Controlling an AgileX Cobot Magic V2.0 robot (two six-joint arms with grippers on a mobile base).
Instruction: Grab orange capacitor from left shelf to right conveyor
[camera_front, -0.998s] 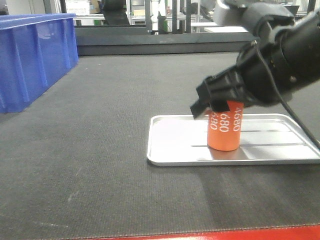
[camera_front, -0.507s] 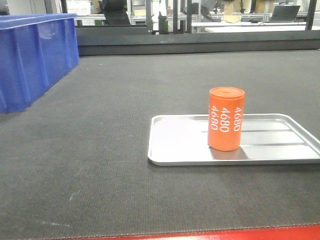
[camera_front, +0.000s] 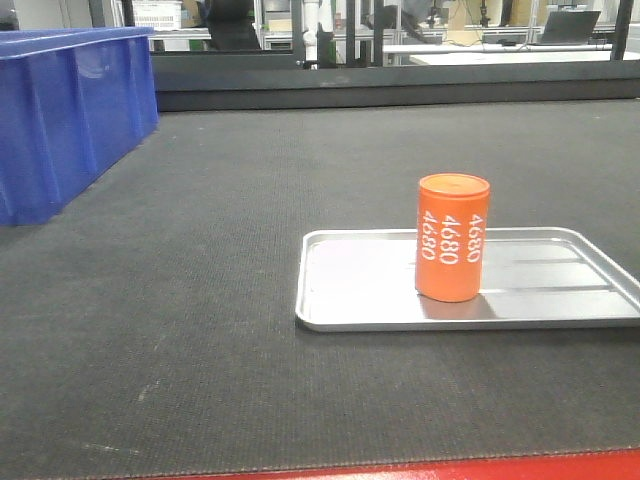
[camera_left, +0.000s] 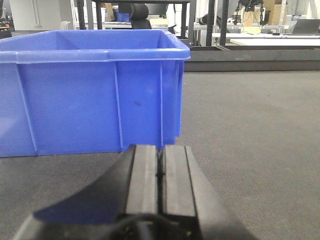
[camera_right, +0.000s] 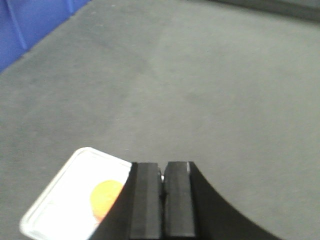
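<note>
Broadly, the right conveyor (camera_front: 200, 300) filled the front view; a blue bin (camera_front: 70, 110) sat upper left, and a silver tray (camera_front: 340, 290) at lower right held the upright orange capacitor (camera_front: 452, 238). Only wrist views showed the left hand (camera_left: 159, 180) and right hand (camera_right: 162, 200), both pressed together, empty.

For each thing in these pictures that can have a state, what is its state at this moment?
orange capacitor: upright, standing in the tray, held by nothing.
silver tray: flat on the conveyor, holding only the capacitor.
blue bin: upright on the conveyor; inside hidden.
left gripper: fingers shut, empty.
right gripper: fingers shut, empty, above the tray.
</note>
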